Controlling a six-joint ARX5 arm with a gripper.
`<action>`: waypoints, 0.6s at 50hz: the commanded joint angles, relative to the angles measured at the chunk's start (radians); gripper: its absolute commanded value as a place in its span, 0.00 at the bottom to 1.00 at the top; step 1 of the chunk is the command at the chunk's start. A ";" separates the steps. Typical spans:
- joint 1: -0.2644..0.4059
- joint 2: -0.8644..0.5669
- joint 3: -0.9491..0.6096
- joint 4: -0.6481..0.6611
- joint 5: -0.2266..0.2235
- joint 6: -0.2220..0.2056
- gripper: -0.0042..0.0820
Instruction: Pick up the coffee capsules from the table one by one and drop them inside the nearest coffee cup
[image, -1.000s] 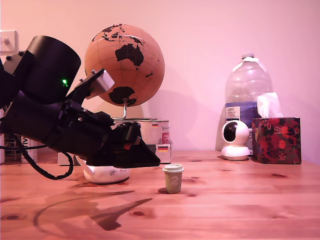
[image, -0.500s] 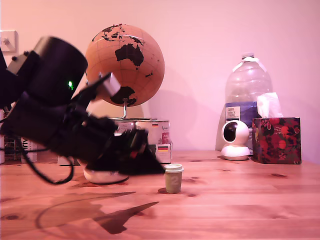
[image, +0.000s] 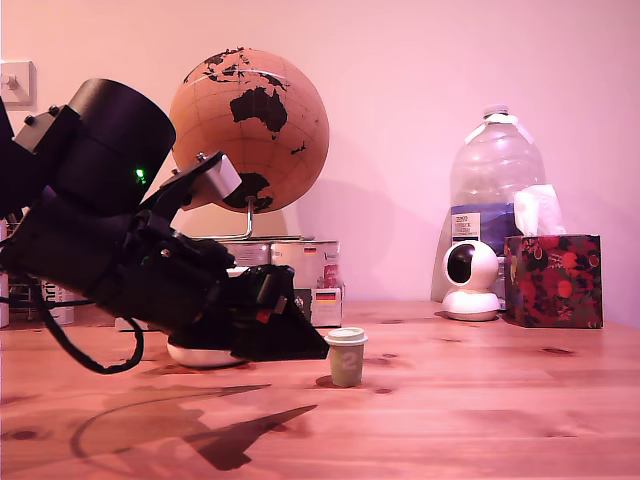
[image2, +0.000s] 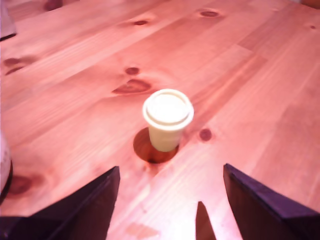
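Observation:
A small olive-grey coffee capsule (image: 346, 358) with a pale cream rim stands upright on the wooden table (image: 470, 400). In the wrist view the capsule (image2: 167, 117) sits just ahead of my gripper (image2: 171, 169), centred between the two dark fingers (image2: 92, 205), which are spread wide with nothing between them. In the exterior view my gripper (image: 312, 348) is low over the table, its tip just to the left of the capsule and not touching it. The white coffee cup (image: 192, 354) stands behind the arm, mostly hidden by it.
Along the back of the table stand a globe (image: 248, 125), some tins (image: 318, 265), a large water bottle (image: 497, 190), a round white camera (image: 470, 280) and a floral tissue box (image: 553, 282). Bare wood lies in front of and to the exterior view's right of the capsule.
The arm has tilted down and the gripper tip has dropped closer to the table, edging toward the capsule. It now covers more of the cup. The capsule has not moved.

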 joint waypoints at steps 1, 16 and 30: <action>-0.003 0.007 0.024 0.010 0.001 0.005 0.74; -0.006 0.069 0.048 0.010 0.001 0.004 0.74; -0.028 0.135 0.116 0.008 0.001 0.003 0.74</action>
